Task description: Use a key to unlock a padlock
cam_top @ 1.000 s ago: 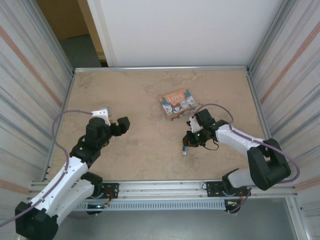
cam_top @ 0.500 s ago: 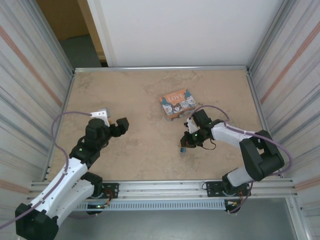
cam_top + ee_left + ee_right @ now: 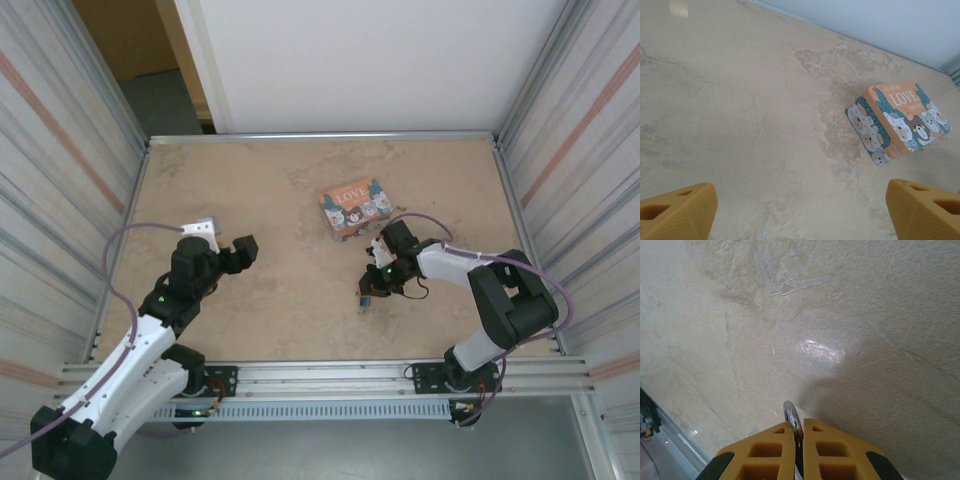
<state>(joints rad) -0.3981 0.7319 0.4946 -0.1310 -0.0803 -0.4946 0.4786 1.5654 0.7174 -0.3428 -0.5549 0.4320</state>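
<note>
Two grippers sit around mid-height in the overhead view, and neither shows a key meeting a lock yet. Left of centre, the left gripper (image 3: pixel 243 250) hangs over bare table (image 3: pixel 270 190), its orange fingers (image 3: pixel 677 212) spread wide with nothing between them. Right of centre, the right gripper (image 3: pixel 370 292) points down at the tabletop, jaws pressed together on a thin silvery piece (image 3: pixel 791 417) whose rounded edge pokes out between the pads at the bottom of the right wrist view (key bow or shackle, I cannot tell which). A small blue-teal speck at that gripper's tip looks like the padlock (image 3: pixel 367 301), touching or just under the fingers. It is too small to show whether its shackle is shut.

My judgement is that the task is early. One metal part is in hand, while inserting the key, turning it and freeing the shackle all seem left to do.

Farther up, just above centre, lies an orange box (image 3: pixel 355 207) with cartoon animals. Its lid reads "LOVE", with a smaller line beneath that is too small to read. No other writing or brand is legible.
</note>
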